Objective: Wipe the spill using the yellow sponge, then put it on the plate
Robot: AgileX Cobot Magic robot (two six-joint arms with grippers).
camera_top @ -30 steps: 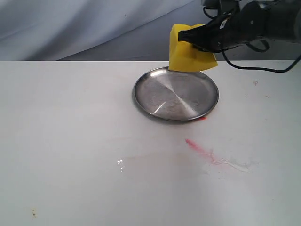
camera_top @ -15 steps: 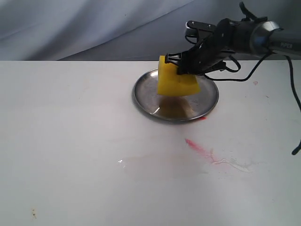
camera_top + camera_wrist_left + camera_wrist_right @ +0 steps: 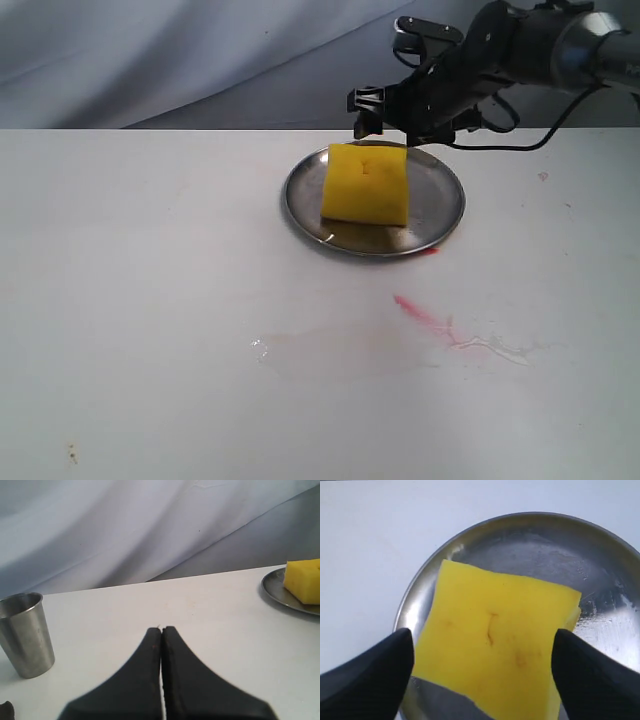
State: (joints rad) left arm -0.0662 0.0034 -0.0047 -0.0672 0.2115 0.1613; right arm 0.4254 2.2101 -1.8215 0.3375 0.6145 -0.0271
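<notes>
The yellow sponge (image 3: 366, 185) lies flat on the steel plate (image 3: 441, 207) at the back of the table. My right gripper (image 3: 388, 122) hovers just above the sponge's far edge, open, both fingers clear of the foam. In the right wrist view the sponge (image 3: 495, 645) fills the gap between the spread fingers of that gripper (image 3: 482, 636) and covers part of the plate (image 3: 545, 555). No tan-yellow blot shows; a faint wet sheen (image 3: 310, 352) marks the table. My left gripper (image 3: 161, 629) is shut on nothing, well above the table, out of the exterior view.
A long pink-red streak (image 3: 432, 320) runs across the table in front of the plate. A steel cup (image 3: 27, 632) stands near the left gripper. From the left wrist view the sponge (image 3: 305, 580) and plate (image 3: 275, 589) sit off to one side. Grey cloth hangs behind.
The right gripper lowered the sponge onto the plate, opened and let it go, then rose slightly. The sponge went from tilted in the fingers to lying flat.
</notes>
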